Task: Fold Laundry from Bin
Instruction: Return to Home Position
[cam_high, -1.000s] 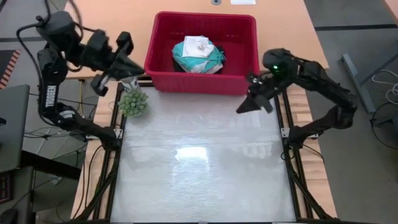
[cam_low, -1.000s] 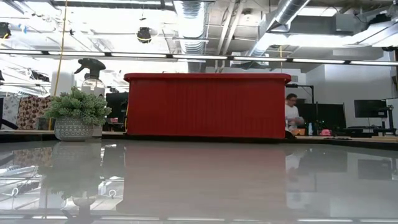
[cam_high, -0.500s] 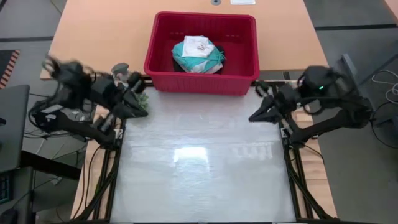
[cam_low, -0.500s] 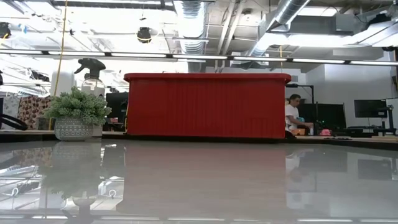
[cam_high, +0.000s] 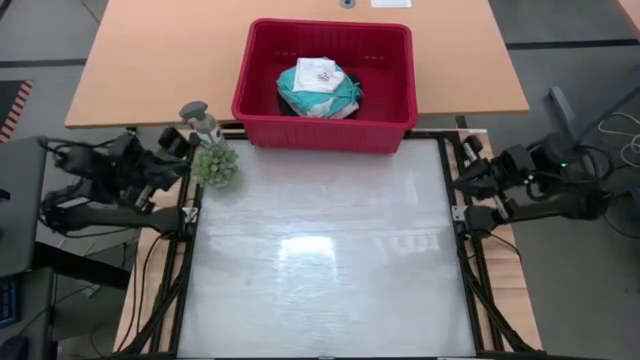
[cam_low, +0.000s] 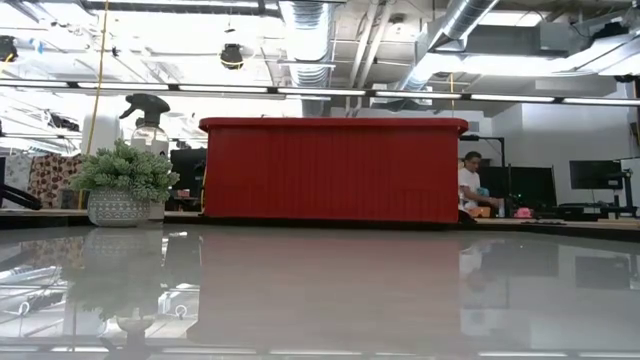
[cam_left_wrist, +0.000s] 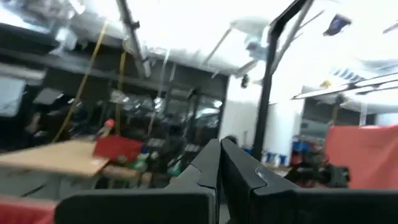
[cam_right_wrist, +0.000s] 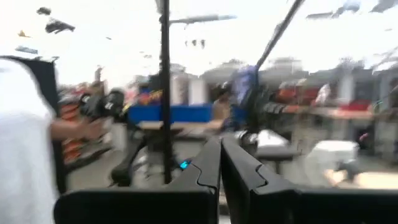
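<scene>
The high camera looks straight down from well above on the whole table (cam_high: 320, 290), with the bin (cam_high: 300, 135) at its far edge. The low camera sits at table-top height, facing level across to the bin's long wall and the plant (cam_low: 122, 172); both views share these. The wrist cameras look closely past the left gripper (cam_left_wrist: 219, 146) and right gripper (cam_right_wrist: 220, 143) into the room.
</scene>
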